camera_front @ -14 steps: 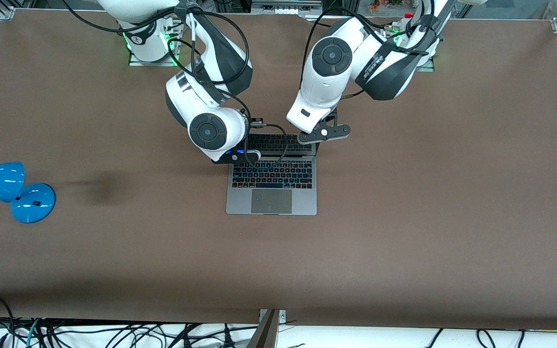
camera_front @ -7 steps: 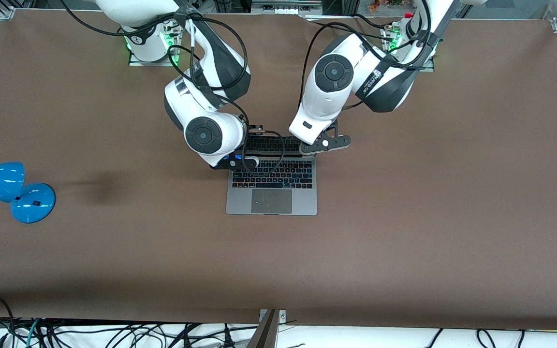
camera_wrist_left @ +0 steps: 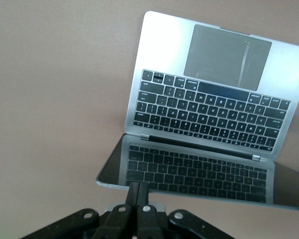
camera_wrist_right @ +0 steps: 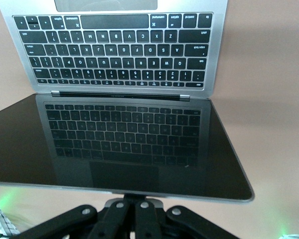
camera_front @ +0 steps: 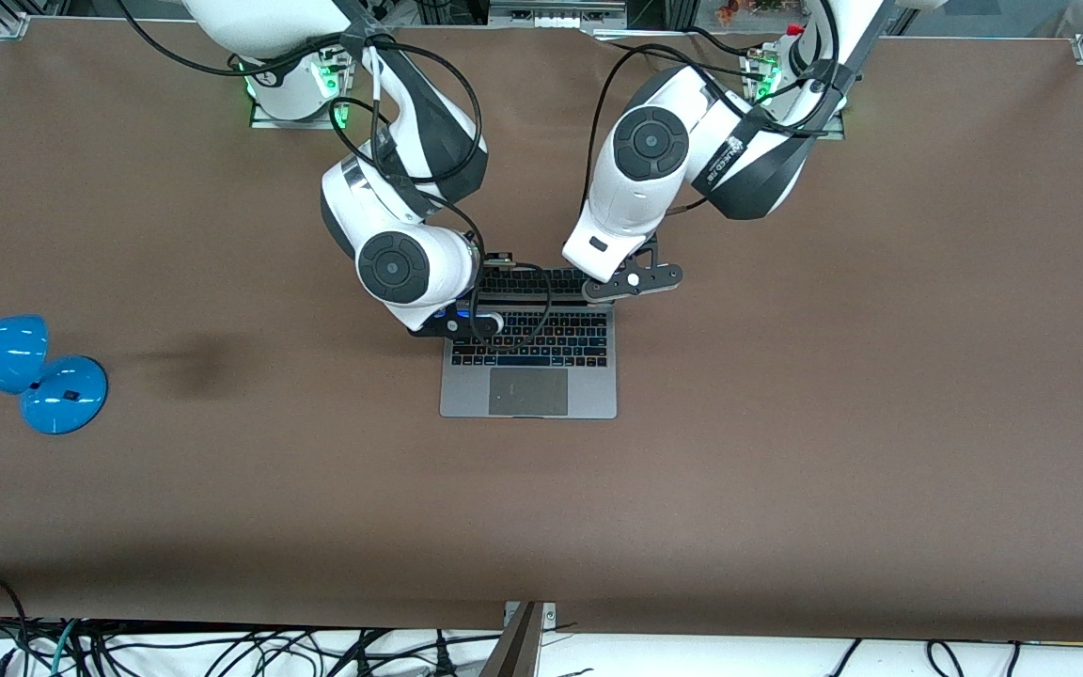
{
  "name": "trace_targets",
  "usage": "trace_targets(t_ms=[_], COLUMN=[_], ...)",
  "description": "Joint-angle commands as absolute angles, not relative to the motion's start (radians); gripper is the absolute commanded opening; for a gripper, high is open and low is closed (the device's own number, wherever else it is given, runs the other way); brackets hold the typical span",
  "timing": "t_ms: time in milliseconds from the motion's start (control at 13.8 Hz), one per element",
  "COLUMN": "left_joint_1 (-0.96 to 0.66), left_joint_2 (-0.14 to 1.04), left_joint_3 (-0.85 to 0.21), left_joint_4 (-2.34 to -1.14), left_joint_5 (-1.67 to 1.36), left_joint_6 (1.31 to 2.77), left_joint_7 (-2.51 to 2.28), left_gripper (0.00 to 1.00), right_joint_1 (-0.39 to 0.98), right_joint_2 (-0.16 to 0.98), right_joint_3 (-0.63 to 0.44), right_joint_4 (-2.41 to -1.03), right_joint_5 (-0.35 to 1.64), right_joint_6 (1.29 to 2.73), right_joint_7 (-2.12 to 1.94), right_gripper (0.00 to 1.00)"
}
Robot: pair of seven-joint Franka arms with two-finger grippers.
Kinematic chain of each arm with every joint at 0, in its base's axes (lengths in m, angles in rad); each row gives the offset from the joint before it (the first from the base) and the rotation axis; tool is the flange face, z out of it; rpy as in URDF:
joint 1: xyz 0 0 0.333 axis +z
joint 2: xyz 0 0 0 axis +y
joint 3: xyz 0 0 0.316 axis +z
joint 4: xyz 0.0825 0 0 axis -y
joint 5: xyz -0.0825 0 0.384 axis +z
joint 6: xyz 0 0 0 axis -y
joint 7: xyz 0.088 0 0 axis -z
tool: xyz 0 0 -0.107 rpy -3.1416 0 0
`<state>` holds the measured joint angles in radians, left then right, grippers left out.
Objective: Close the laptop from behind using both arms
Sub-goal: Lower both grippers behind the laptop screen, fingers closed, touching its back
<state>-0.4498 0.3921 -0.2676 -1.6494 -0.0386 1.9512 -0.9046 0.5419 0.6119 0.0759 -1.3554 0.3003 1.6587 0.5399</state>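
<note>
Front view, frame centre: both closed hands, left hand and right hand, press the half-lowered lid of the laptop on the tabletop; next, likely pushing it flat.

I log both arms bent inward toward mid-table: left gripper fingers pressed together, pointing down; right gripper likewise closed, pointing down.

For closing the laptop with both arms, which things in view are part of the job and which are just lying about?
Part of the job:
- laptop, lid partly lowered over the keyboard
- left gripper, shut, at the lid's top edge
- right gripper, shut, at the lid's top edge

Just lying about:
- blue lamp, toward the right arm's end of the table
</note>
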Motion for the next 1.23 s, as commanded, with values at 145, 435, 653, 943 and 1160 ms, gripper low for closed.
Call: trace_targets(t_ms=[145,435,653,943,1160], left_joint_1=[-0.443,-0.454,-0.449,-0.449,-0.449], left_joint_2=[0.354,0.371,0.4,0.442,0.469], left_joint_3=[-0.273,-0.273,-0.272,-0.265,-0.259], left_joint_4=[-1.677,-1.681,-1.672,-1.658,-1.625], left_joint_5=[-0.072,-0.087,-0.086,-0.071,-0.069], left_joint_6=[1.879,1.907,1.95,2.002,2.011], left_joint_7=[-0.877,-0.879,-0.879,-0.873,-0.871], left_gripper=[0.0,0.0,0.0,0.0,0.0], right_joint_1=[0.537,0.532,0.532,0.526,0.52], right_joint_2=[0.621,0.624,0.623,0.624,0.624], right_joint_3=[0.071,0.071,0.071,0.071,0.069], right_joint_4=[-1.347,-1.347,-1.347,-1.347,-1.347], right_joint_5=[0.304,0.305,0.305,0.305,0.305], right_joint_6=[1.69,1.709,1.709,1.715,1.717], right_joint_7=[0.528,0.515,0.514,0.514,0.514], right_gripper=[0.02,0.02,0.02,0.02,0.02])
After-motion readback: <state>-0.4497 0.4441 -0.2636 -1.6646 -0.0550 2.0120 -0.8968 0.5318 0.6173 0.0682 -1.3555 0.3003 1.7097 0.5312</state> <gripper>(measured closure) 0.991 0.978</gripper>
